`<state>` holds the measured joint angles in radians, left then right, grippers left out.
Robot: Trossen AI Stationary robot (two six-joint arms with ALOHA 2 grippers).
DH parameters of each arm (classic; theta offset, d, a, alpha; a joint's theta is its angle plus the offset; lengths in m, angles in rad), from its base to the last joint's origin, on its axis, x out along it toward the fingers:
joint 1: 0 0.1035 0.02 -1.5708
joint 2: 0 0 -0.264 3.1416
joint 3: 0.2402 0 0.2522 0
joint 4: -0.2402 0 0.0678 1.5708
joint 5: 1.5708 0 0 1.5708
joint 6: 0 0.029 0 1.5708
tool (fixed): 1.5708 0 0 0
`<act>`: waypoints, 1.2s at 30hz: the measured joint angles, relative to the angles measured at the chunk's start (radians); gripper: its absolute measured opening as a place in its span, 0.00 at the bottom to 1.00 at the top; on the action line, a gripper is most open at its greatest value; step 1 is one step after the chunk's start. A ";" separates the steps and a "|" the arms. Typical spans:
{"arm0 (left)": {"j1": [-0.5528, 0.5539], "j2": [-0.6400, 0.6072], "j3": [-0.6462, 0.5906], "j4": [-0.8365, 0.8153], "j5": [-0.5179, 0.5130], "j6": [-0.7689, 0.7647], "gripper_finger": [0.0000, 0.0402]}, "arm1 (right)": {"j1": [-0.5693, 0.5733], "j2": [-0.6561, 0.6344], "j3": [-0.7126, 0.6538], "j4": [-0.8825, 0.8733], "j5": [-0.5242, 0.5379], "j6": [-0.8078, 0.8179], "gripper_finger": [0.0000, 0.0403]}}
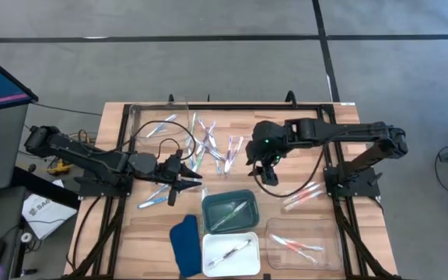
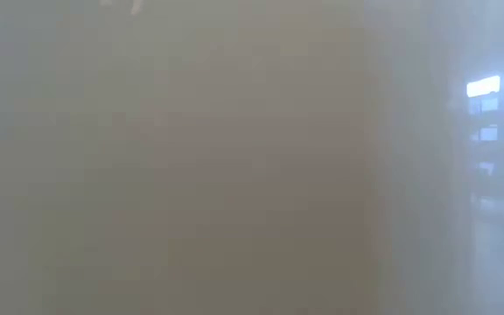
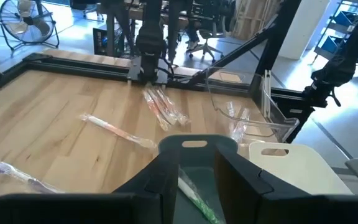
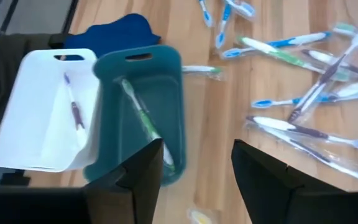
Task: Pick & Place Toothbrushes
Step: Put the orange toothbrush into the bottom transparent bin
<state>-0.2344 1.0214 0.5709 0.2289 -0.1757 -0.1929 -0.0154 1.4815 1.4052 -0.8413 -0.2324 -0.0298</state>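
The pale wooden counter (image 1: 123, 233) carries loose toothbrushes (image 1: 208, 144) scattered across its middle, a teal tray (image 1: 229, 211), a white tray (image 1: 230, 254), a clear tray (image 1: 302, 243), and a dark blue cloth (image 1: 183, 243) beside the white tray.

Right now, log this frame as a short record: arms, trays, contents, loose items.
left gripper: above the table, part open, empty
right gripper: open, empty, above table centre
teal tray: one green toothbrush inside
white tray: one purple toothbrush
clear tray: pink-orange toothbrushes
loose pile of toothbrushes: far centre
blue cloth: beside white tray
low view: blocked
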 joint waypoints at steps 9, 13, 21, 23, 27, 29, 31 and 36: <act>0.000 0.000 0.000 -0.001 -0.001 0.005 0.24 | 0.063 0.012 -0.001 0.010 -0.002 0.026 0.45; 0.000 0.000 -0.003 -0.001 -0.004 0.005 0.24 | 0.082 0.012 -0.001 -0.032 -0.003 0.049 0.44; 0.000 0.000 -0.029 0.014 -0.042 0.005 0.24 | 0.108 0.011 -0.029 -0.315 0.113 0.208 0.40; 0.000 0.000 -0.029 0.020 -0.045 0.005 0.24 | 0.113 0.012 -0.062 -0.355 0.156 0.263 0.38; 0.000 0.000 -0.029 0.022 -0.045 0.011 0.24 | 0.114 0.011 -0.118 -0.416 0.181 0.319 0.36; 0.000 0.000 -0.029 0.023 -0.045 0.012 0.24 | 0.114 0.012 -0.145 -0.417 0.181 0.320 0.35; 0.000 0.000 -0.029 0.023 -0.045 0.013 0.24 | 0.114 0.012 -0.168 -0.405 0.181 0.319 0.34; 0.000 0.000 -0.029 0.023 -0.045 0.013 0.24 | 0.109 0.002 -0.223 -0.376 0.181 0.319 0.30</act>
<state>-0.2344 1.0214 0.5415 0.2516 -0.2207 -0.1795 0.0940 1.4832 1.1819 -1.2173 -0.0509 0.2893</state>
